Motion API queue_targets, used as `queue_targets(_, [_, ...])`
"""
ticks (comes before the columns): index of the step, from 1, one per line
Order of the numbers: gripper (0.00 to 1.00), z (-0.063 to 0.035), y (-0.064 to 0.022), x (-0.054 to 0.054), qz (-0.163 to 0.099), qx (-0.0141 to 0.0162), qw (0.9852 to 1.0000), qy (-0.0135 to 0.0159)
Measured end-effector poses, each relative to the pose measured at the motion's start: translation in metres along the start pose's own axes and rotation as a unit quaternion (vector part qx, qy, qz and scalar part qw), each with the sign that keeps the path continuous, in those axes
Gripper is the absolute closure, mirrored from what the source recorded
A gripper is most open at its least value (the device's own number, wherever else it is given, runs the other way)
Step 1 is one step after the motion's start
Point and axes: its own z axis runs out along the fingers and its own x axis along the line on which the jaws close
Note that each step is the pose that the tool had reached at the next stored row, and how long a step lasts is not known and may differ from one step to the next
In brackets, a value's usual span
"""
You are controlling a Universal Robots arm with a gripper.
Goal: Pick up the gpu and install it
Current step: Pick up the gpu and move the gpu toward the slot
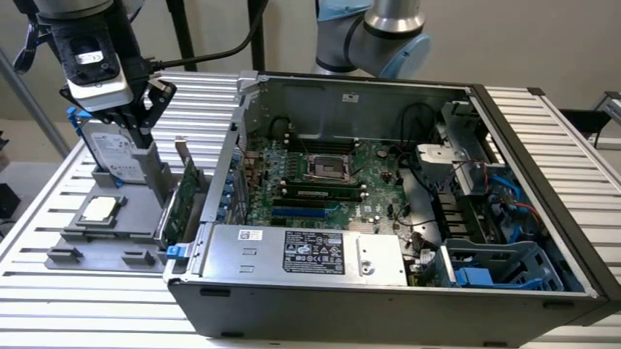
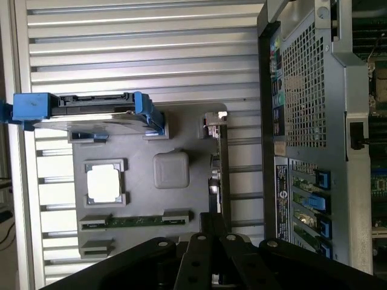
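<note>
The gpu (image 1: 186, 195) stands on its long edge in a slot of the grey holder tray (image 1: 92, 251), just outside the open computer case's wall, its green board facing the case. Its silver end bracket (image 1: 179, 149) points up. In the wrist view the gpu (image 2: 221, 166) appears edge-on as a thin strip beside the case's rear panel. My gripper (image 1: 144, 133) hangs above the tray, a little to the exterior view's left of the card and apart from it. Its black linkage (image 2: 211, 248) lies in line with the card's edge. Nothing is held.
A silver hard drive with blue rails (image 1: 112, 149) (image 2: 91, 112) stands in the tray right beside my gripper. A square CPU chip (image 1: 102, 209) (image 2: 104, 183) lies flat in the tray. The open case (image 1: 388, 182) shows the motherboard, blue slots and cables. A second arm's joint (image 1: 383, 36) sits behind it.
</note>
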Motion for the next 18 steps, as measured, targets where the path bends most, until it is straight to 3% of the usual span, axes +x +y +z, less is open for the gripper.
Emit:
queue_targets(2, [0.82, 0.0, 0.0, 0.0, 0.0, 0.0, 1.0, 0.0])
queue_targets(5, [0.64, 0.0, 0.0, 0.0, 0.0, 0.0002, 1.0, 0.0])
queue_targets(7, [0.64, 0.0003, -0.0001, 0.0, 0.0, 0.0008, 1.0, -0.0001])
queue_targets(8, [0.58, 0.0012, -0.0001, 0.0, 0.0, 0.0014, 1.0, -0.0002])
queue_targets(18, [0.58, 0.019, -0.0072, -0.001, 0.0, 0.0019, 1.0, -0.0005])
